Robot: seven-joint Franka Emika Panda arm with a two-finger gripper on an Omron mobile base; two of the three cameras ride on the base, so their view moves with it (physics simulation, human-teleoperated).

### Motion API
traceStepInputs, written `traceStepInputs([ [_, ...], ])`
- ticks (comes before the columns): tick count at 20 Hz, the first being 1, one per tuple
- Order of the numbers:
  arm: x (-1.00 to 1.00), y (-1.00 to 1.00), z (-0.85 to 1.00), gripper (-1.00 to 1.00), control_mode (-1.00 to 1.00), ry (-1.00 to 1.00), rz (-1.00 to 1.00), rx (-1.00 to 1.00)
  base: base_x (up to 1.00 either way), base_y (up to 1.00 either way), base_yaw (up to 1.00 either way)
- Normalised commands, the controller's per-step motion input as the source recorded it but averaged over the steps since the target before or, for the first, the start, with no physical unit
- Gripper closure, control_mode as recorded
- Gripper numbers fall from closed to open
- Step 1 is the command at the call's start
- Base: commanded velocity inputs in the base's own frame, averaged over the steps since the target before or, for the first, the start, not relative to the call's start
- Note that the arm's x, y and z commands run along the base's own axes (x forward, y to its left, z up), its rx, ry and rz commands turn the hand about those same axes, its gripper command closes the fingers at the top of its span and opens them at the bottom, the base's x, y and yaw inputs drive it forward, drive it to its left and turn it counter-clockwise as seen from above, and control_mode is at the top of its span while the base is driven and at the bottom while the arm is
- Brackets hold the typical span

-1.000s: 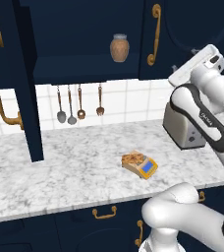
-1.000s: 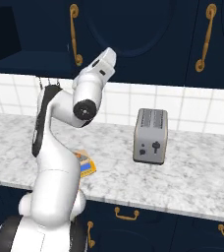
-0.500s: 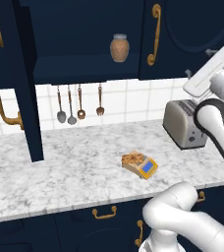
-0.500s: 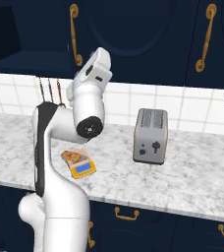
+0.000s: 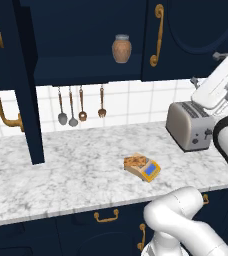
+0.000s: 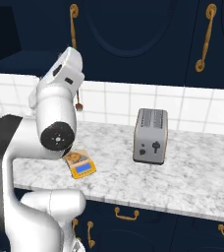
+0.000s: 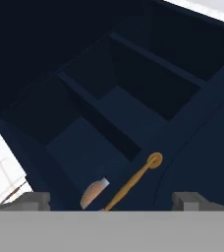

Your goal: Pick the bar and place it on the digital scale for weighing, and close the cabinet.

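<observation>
My gripper is spread wide with nothing between the fingers, just the two grey tips poking up at the bottom of the hand view, well apart from each other. It's up high and aimed into the cabinet, so what I'm looking at is dark navy shelves from an odd tilted angle, with a brass handle running diagonally right above the gap between my tips and the brown jar just beside it. From the left base view you can see my arm raised on the right side, over by the toaster, and the cabinet door on the left is hanging open, sticking out over the counter with its long curved brass handle facing out. The jar sits on the open shelf in there. Down on the marble counter the bar is lying on the scale, on the back part of it, with the blue display toward the front edge of the counter. In the right base view the same scale peeks out from behind my elbow, bar on top. Spoons and a fork hang on the tiled wall under the cabinet, and the drawers below have small brass pulls.
</observation>
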Motion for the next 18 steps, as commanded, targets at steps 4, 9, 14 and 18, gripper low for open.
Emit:
traceStepInputs([
  [4,-0.17,0.97,-0.49,-1.0,-1.0,-0.28,0.05,0.33,0.0,0.0,0.0],
  [9,0.04,0.97,-0.48,-1.0,-1.0,-0.14,0.19,0.26,0.0,0.0,0.0],
  [14,0.0,0.97,-0.28,-1.0,-1.0,0.0,0.36,0.25,0.0,0.0,0.0],
  [18,0.0,0.87,-0.32,-1.0,-1.0,-0.01,0.34,0.29,0.0,0.0,0.0],
])
